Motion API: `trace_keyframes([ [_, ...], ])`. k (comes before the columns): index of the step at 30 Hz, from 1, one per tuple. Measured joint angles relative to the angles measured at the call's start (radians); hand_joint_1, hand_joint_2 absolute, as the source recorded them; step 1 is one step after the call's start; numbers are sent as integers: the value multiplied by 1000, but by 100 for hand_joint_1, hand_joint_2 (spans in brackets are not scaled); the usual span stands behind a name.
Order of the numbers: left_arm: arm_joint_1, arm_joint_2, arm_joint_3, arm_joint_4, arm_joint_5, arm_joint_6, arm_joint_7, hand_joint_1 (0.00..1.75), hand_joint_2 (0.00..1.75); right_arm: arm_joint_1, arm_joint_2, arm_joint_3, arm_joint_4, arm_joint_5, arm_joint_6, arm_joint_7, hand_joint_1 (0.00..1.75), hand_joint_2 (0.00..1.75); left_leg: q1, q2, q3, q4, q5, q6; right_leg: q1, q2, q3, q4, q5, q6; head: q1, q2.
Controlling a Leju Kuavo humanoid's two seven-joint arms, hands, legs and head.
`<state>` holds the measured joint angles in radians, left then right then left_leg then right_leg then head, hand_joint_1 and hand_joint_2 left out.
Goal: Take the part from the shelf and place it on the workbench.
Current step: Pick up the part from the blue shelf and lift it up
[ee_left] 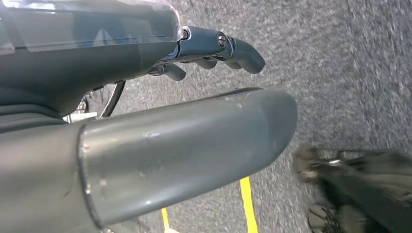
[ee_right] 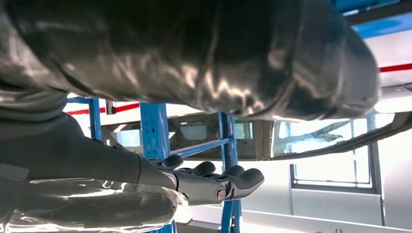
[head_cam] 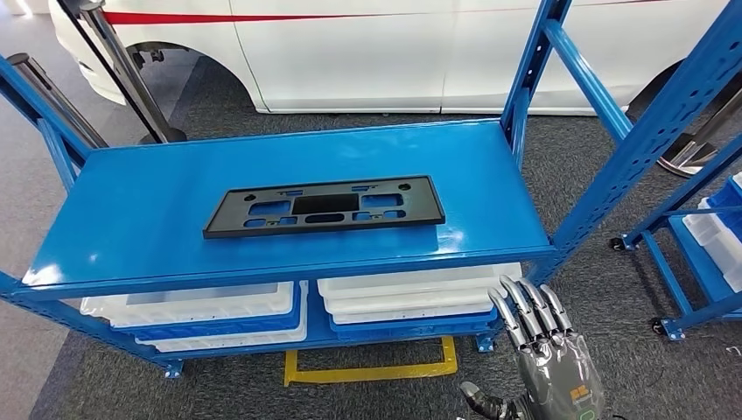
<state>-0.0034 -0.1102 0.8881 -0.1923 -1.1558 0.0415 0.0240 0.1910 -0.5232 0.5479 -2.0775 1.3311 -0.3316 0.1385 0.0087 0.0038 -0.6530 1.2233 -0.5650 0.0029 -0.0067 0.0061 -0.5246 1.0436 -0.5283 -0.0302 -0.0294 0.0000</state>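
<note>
Right hand (head_cam: 547,346) below shelf (head_cam: 490,262) front edge.

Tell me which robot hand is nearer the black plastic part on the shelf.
Right. The right robot hand is raised below the shelf's front right corner, short of the black plastic part. The left robot hand hangs low over the floor.

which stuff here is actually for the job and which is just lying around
For the job:
- flat black plastic plate with cut-outs, lying on the shelf top
- blue metal shelf
- right hand, raised below the shelf's front edge, holding nothing
- left hand, holding nothing

Just lying about:
- white plastic bins on the lower level
- white car behind
- yellow floor tape
</note>
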Motion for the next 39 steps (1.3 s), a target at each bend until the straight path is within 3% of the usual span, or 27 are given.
trace_keyframes([
  [1,1,0,0,0,-1,0,0,0,0,0,2,-1,0,-4,-1,-4,0,0,-6,0,11,-62,53,13,2,1,11,-1,-9,0,0,0],
  [3,1,1,0,0,-3,0,0,0,0,-1,8,-2,1,-13,-1,-12,0,0,-17,-1,30,-149,105,35,5,3,26,-5,-24,5,1,0],
  [5,1,2,0,1,-5,0,1,0,0,-4,15,-2,2,-22,0,-21,0,0,-22,-3,42,-178,104,44,5,4,37,-3,-26,16,2,0],
  [8,2,1,0,1,-6,0,2,0,0,-8,22,-4,4,-32,4,-33,0,0,-16,-5,92,-217,108,50,3,0,40,33,-25,30,2,0],
  [10,-1,0,0,1,-8,0,2,0,0,-13,26,-5,6,-40,8,-42,0,0,-14,-6,114,-230,102,54,-2,-1,-14,124,-58,39,4,0],
  [12,-3,0,0,1,-12,0,1,0,0,-16,31,-6,10,-50,16,-53,0,0,-13,-7,124,-230,90,54,-9,-1,-94,219,-99,51,4,0],
  [13,-2,0,0,1,-15,-1,1,0,0,-18,34,-6,13,-55,22,-60,0,0,-12,-8,132,-230,82,51,-13,-1,-119,233,-98,57,4,0],
  [14,0,-1,0,1,-16,-1,1,0,0,-21,38,-6,16,-60,28,-68,0,0,-10,-9,143,-229,72,48,-16,-2,-129,218,-75,63,4,0],
  [16,1,-1,-1,1,-19,-3,1,0,0,-33,48,-4,22,-72,40,-85,0,0,-5,-9,169,-227,50,37,-24,-4,-111,114,18,71,4,0],
  [18,-1,-2,-1,1,-20,-3,1,0,0,-50,60,-1,32,-85,51,-97,0,0,-3,-8,185,-223,31,23,-21,-8,-97,31,67,65,5,0],
  [21,-5,-2,-2,2,-20,-3,-1,0,0,-67,74,2,43,-99,60,-104,0,0,-5,-8,194,-218,16,3,-15,-8,-94,17,65,36,6,0],
  [23,-6,-2,-2,2,-21,-1,-2,0,0,-76,80,4,45,-108,62,-108,0,0,-3,-8,186,-179,13,-5,-17,-7,-78,9,61,23,6,0],
  [25,-7,-2,-2,2,-25,4,-2,0,0,-84,84,4,45,-117,62,-112,0,0,0,-7,124,-72,-10,-13,-18,-9,-59,0,55,13,5,0],
  [27,-7,-2,-2,2,-29,11,-3,0,0,-88,85,5,45,-123,63,-115,0,0,1,-7,38,47,-61,-19,-16,-9,-46,-4,45,8,4,0],
  [28,-5,-2,-2,2,-30,15,-4,0,0,-89,86,6,45,-126,63,-116,0,0,1,-7,7,77,-76,-20,-15,-8,-40,-4,39,7,4,0],
  [29,-4,-2,-2,2,-30,17,-4,0,0,-89,86,7,45,-128,64,-117,0,0,1,-7,-9,74,-69,-19,-14,-7,-31,-4,32,7,4,0],
  [30,-3,-2,-2,2,-30,19,-5,0,0,-90,86,8,45,-131,64,-118,0,0,0,-7,-9,36,-34,-15,-13,-5,-20,-4,25,7,4,0],
  [32,-2,-1,-2,2,-31,21,-5,0,0,-92,86,8,45,-134,64,-120,0,0,-2,-7,17,-89,71,-3,-11,-3,1,-5,10,10,5,0],
  [33,-2,-1,-2,2,-31,21,-5,0,0,-94,86,9,45,-135,65,-120,0,0,-5,-7,28,-141,102,3,-9,-3,6,-5,4,13,5,0],
  [35,-2,0,-2,2,-31,21,-6,0,0,-96,86,11,45,-135,66,-120,0,0,-8,-8,35,-181,122,10,-6,-1,6,-3,-4,20,5,0],
  [39,-1,0,-2,2,-34,22,-10,0,0,-100,86,15,45,-147,70,-120,0,0,-9,-10,40,-191,134,3,-4,-4,11,-11,-6,15,6,0],
])
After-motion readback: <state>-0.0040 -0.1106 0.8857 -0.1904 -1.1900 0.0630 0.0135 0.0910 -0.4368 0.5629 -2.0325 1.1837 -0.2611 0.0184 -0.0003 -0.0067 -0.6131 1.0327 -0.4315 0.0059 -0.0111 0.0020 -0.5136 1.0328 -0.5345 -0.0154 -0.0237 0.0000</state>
